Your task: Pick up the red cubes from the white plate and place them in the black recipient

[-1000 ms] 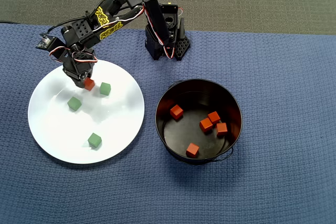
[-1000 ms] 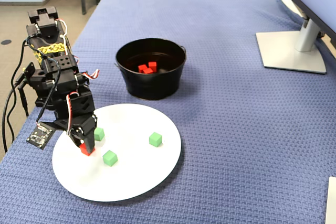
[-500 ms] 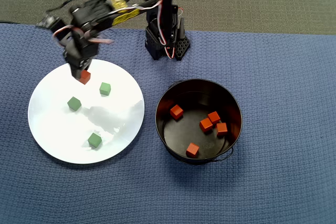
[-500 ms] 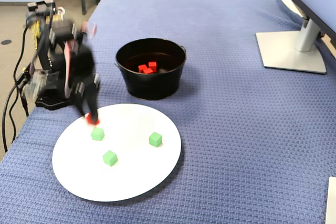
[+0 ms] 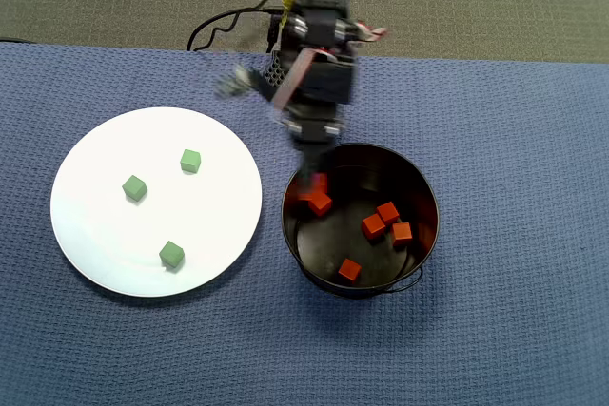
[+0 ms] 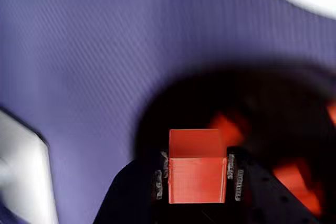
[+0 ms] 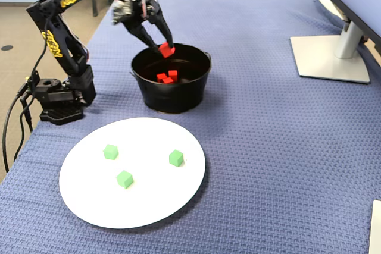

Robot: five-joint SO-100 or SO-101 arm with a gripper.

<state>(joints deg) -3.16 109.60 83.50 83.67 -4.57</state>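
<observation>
My gripper (image 7: 165, 47) is shut on a red cube (image 7: 167, 50) and holds it above the far left rim of the black bucket (image 7: 178, 96). The wrist view shows the cube (image 6: 197, 174) clamped between the two fingers, with the bucket's dark inside (image 6: 262, 103) below. In the overhead view the gripper (image 5: 312, 178) is over the bucket's (image 5: 430, 235) upper left edge. Several red cubes (image 5: 373, 226) lie on the bucket's floor. The white plate (image 5: 105, 235) lies left of the bucket and holds only three green cubes (image 5: 134, 187).
The arm's base (image 7: 59, 96) stands at the table's left edge in the fixed view, behind the plate (image 7: 149, 206). A monitor stand (image 7: 333, 57) is at the far right. Blue woven cloth (image 7: 268, 165) covers the table.
</observation>
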